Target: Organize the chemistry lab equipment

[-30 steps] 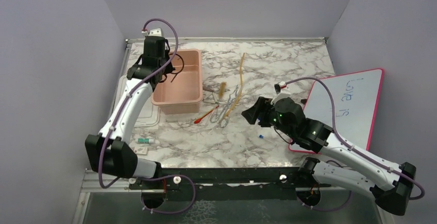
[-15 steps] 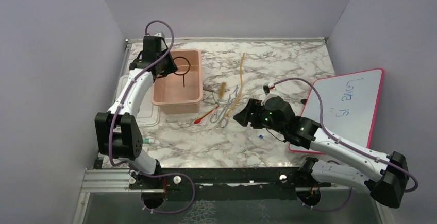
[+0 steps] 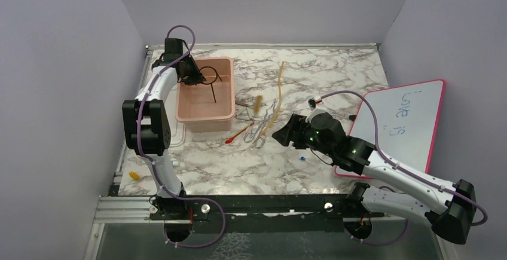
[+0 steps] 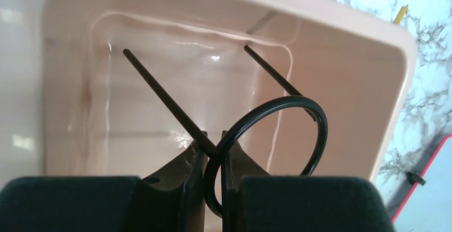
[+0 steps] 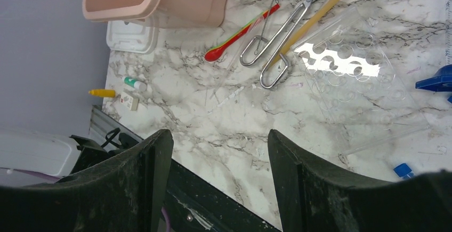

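Black wire sits between the clenched jaws of the left gripper [image 4: 215, 148]. They grasp the black wire ring [image 4: 288, 99] where loop meets straight stem, and the stem slants down inside the pink tub [image 4: 352, 77]. A second dark line beside it is another straight black length, also slanting into the tub.

Half a second ago the left arm's elbow hung lower over the table's near-left corner. It has since folded up toward the tub, uncovering a small yellow piece [image 3: 134, 175]. The ring has stayed over the tub.

The right gripper [image 5: 218, 136] has barely shifted and hovers with its jaws spread wide and empty above the marbled table [image 5: 224, 120]. Beyond its fingers lie the thin metal tongs [image 5: 288, 29], the tan rubber tube [image 5: 325, 9] crossing them, and the red-tipped stick [image 5: 240, 32]. A clear plastic tray [image 5: 346, 66] with round holes lies just beside the tongs. A tiny blue piece [image 5: 403, 169] is nearer the arm. The small brush [image 3: 257, 103] lies by the tub, whose white lid [image 5: 130, 37] rests against its left side. The pink-framed whiteboard [image 3: 400, 122] lies at the right.
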`<state>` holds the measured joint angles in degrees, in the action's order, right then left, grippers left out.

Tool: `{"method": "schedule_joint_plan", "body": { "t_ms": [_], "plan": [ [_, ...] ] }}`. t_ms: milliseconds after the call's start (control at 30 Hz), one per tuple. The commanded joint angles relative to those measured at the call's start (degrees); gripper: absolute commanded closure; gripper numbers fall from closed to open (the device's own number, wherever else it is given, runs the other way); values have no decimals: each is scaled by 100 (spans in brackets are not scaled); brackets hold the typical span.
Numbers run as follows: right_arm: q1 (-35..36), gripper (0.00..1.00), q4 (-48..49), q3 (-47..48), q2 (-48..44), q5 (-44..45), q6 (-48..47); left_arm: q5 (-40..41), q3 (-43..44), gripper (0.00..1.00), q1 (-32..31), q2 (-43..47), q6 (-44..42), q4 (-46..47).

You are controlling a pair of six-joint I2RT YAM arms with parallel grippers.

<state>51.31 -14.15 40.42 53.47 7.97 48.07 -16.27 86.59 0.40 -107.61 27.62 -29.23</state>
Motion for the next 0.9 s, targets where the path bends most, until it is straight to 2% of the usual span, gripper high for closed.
{"method": "schedule_joint_plan", "body": {
  "t_ms": [0,133,233,333,667,867],
  "plan": [
    [11,30,-107,14,-58,302,101,106,695,94,92,-325,24,-32],
    [11,30,-283,118,-6,430,144,400,967,82,118,-565,-69,-227],
    [11,30,-291,118,8,427,184,443,994,68,147,-561,-93,-262],
    [11,30,-290,128,32,414,214,546,1112,62,160,-491,-178,-406],
    [11,30,-371,248,100,471,185,1309,1449,58,179,-115,-563,-826],
    [11,28,-618,532,258,849,-221,763,1231,54,133,447,-807,-848]
  ]
}}
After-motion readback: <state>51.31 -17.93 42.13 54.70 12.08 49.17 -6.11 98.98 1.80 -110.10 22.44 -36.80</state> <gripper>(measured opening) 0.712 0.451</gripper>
